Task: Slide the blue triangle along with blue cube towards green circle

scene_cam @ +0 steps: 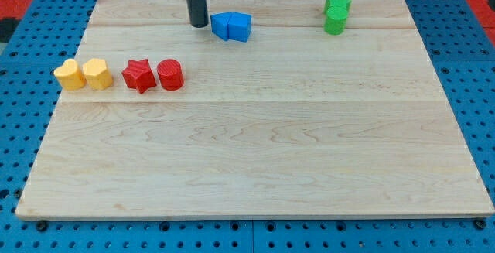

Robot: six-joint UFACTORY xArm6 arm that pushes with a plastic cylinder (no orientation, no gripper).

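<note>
My tip (198, 25) (bare rod, holds nothing) sits just left of blue cube (223, 25) and blue triangle (240, 27), upper centre; push rightward steadily toward green circle (335, 24), upper right.

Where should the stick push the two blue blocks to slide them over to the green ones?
No pincer here, so I push. My tip stands just left of the blue triangle, which touches the blue cube. Pushing toward the view's right carries both to the green circle.

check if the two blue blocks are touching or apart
Touching: the blue cube and blue triangle sit flush with no board between them. My tip stands just to their left in the view.
</note>
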